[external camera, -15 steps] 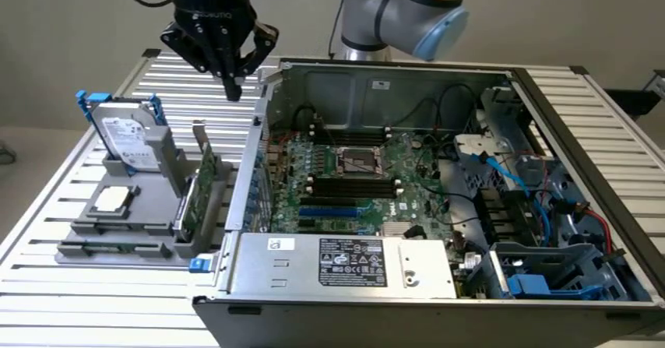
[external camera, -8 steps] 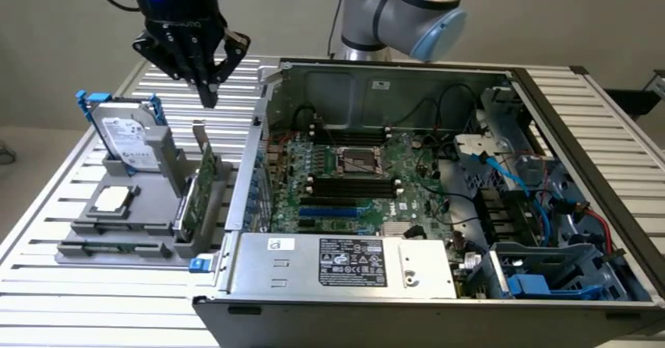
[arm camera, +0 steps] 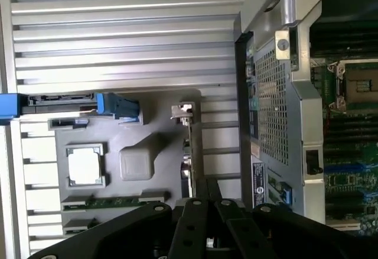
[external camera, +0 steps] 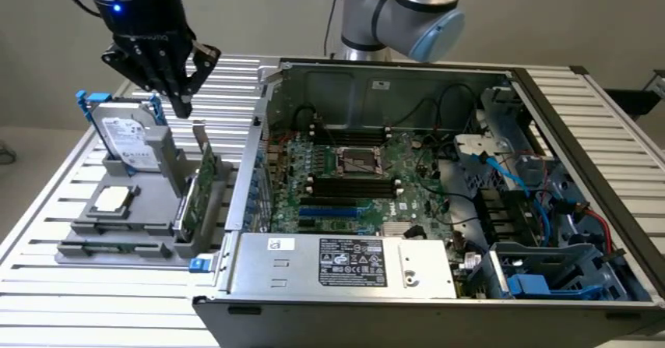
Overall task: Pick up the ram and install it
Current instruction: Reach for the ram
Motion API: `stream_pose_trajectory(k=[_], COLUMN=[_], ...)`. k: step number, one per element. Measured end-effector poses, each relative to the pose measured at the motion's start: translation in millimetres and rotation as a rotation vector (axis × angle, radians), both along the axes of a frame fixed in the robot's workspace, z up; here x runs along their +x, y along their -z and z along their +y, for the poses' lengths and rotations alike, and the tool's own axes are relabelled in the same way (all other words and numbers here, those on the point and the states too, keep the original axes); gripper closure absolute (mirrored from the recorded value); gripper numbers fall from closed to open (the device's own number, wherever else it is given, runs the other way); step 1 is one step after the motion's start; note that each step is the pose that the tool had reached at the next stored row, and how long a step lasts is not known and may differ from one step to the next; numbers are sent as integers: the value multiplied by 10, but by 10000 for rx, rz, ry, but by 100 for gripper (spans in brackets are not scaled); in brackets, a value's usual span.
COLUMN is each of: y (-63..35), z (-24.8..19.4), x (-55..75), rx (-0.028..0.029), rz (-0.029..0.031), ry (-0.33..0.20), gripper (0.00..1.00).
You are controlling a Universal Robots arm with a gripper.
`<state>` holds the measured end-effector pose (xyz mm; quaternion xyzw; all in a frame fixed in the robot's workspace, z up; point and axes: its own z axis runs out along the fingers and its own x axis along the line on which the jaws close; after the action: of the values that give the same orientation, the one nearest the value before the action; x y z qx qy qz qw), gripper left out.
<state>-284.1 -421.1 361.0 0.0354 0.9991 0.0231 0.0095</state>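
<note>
Ram (external camera: 117,247), a long, thin dark-green circuit-board stick, sits in a groove along the near edge of the matte grey moulded holder (external camera: 156,200). Its long axis runs along that edge, across the exterior view. The black jointed gripper (external camera: 179,91) hangs above the holder's far side, well apart from the stick. It is pressed together.
</note>
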Motion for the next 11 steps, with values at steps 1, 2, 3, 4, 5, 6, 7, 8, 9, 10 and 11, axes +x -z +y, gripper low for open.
stream_pose_trajectory(k=[1,2,3,4,5,6,7,8,9,10,11], y=[11,23,34,45,57,68,80,93,105,118,130], z=[-18,-38,-57,-78,-99,-120,-143,-165,-188,-210,-232], x=[-35,-70,-103,-137,-168,-197,-225,-253,-280,-307,-334], rx=[0,0,0,0,0,0,0,-1,0,1,0], rz=[3,6,11,17,25,35,47,62,76,89,103], ry=[0,0,0,0,0,-1,-2,-2,-1,0,1], gripper=[89,89,89,89,89,89,89,89,89,89,89])
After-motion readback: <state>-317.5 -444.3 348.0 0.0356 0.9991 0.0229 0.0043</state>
